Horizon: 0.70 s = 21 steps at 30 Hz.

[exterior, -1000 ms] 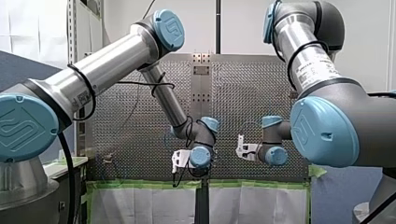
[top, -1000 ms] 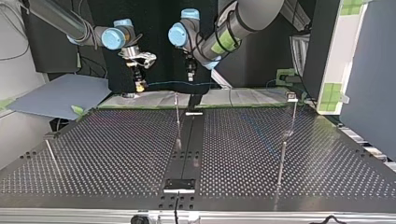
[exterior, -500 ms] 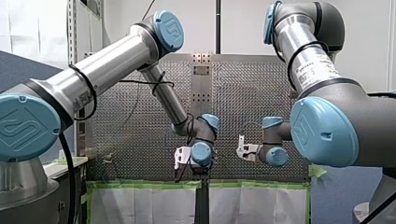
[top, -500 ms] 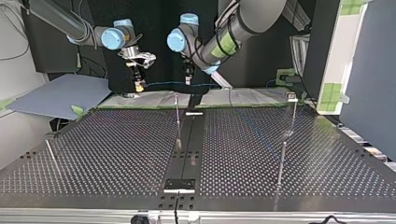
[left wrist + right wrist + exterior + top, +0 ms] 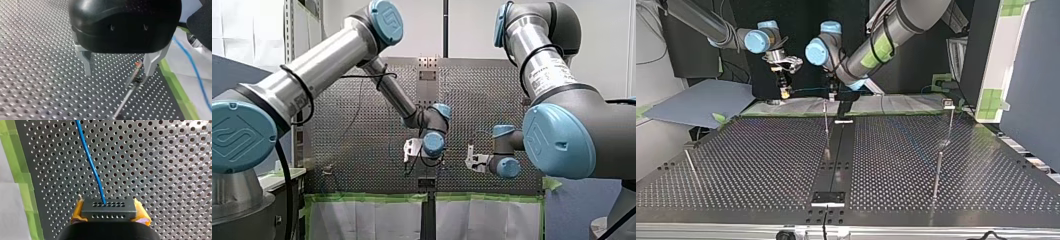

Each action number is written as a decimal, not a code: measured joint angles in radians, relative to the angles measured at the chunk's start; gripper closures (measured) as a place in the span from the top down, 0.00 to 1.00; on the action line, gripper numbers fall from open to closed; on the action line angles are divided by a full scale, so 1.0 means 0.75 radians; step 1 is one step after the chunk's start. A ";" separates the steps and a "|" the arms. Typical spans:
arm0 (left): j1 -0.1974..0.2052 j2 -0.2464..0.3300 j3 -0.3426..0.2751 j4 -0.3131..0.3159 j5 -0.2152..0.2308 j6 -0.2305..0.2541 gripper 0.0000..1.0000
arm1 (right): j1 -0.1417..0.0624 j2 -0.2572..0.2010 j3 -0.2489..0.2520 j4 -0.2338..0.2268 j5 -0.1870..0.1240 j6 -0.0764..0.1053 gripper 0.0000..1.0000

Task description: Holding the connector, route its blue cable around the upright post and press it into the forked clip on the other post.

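Right gripper clamps connector trailing blue cable; left gripper, fingers spread, hangs over post.

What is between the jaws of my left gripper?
In the left wrist view, a red-tipped post shows between the open jaws of the left gripper, close to one.

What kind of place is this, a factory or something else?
Probably a robotics lab bench: my left arm and my right arm work over a perforated table with upright posts, and my right gripper holds a connector trailing a blue cable.
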 joint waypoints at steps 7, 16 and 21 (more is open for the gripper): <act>-0.006 0.053 -0.036 -0.085 -0.065 0.027 1.00 | 0.000 0.000 0.000 -0.001 0.000 0.000 0.00; -0.001 0.057 -0.041 -0.180 -0.029 0.113 1.00 | 0.001 0.000 0.000 -0.001 0.000 0.000 0.00; 0.008 0.058 -0.029 -0.231 0.014 0.164 1.00 | 0.002 0.000 -0.001 -0.001 0.000 0.000 0.00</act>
